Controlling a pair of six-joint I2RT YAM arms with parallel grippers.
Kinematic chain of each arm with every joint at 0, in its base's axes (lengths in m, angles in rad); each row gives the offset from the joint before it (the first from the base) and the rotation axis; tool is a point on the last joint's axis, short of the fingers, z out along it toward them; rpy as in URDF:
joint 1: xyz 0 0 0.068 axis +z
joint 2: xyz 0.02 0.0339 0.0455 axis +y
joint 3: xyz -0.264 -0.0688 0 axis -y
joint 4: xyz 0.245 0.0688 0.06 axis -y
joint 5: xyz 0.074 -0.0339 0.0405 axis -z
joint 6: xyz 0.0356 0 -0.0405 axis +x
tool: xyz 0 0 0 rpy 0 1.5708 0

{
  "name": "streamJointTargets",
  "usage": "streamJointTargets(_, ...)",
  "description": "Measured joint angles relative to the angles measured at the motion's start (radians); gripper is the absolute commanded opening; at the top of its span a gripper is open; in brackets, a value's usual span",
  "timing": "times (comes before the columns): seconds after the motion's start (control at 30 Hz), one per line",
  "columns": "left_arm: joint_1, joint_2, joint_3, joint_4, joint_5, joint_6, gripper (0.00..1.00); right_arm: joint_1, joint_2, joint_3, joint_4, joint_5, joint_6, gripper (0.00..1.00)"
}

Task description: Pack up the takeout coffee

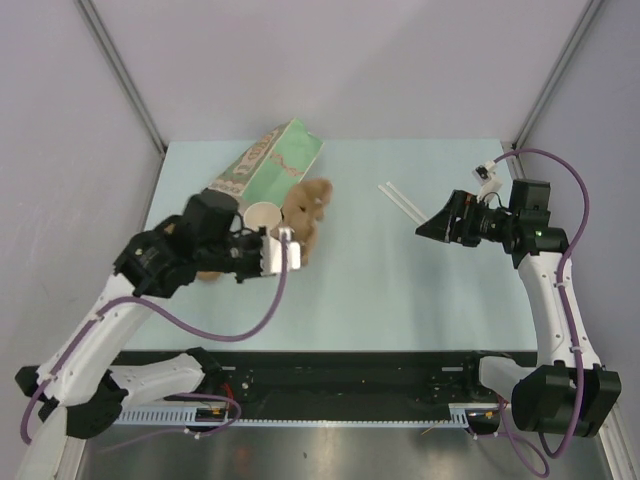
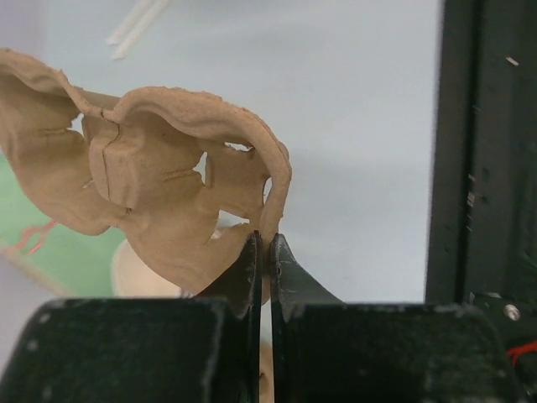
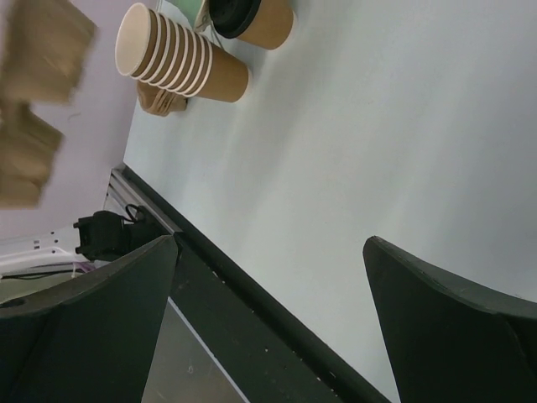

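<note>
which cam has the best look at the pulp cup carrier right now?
Left wrist: the cup carrier fills the upper left of the frame, its rim pinched in the shut left gripper. Top external shows it small, from above, at that gripper's tip. Right wrist catches only a blurred brown shape at the upper left, probably the carrier.

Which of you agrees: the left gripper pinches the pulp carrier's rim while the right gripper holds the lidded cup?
Wrong: the right gripper is open and empty, the lidded cup apart from it, as the right wrist view shows. The rest stands.
</note>
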Motion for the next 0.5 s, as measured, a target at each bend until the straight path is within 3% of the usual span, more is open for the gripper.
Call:
streamJointTargets(0.17, -0.152, 0.01, -0.241, 0.048, -0.002, 0.11, 0.01, -0.006, 0.0, 0.0, -0.002, 0.001, -0.003, 1.0)
streamJointTargets(0.3, -0.176, 0.022, -0.437, 0.14, -0.028, 0.193, 0.04, -0.009, 0.0, 0.0, -0.01, 0.007, -0.011, 1.0)
streamJointTargets(0.5, -0.177, 0.037, -0.623, 0.267, -0.068, 0.285, 0.2, -0.01, 0.0, 0.0, -0.02, 0.011, -0.029, 1.0)
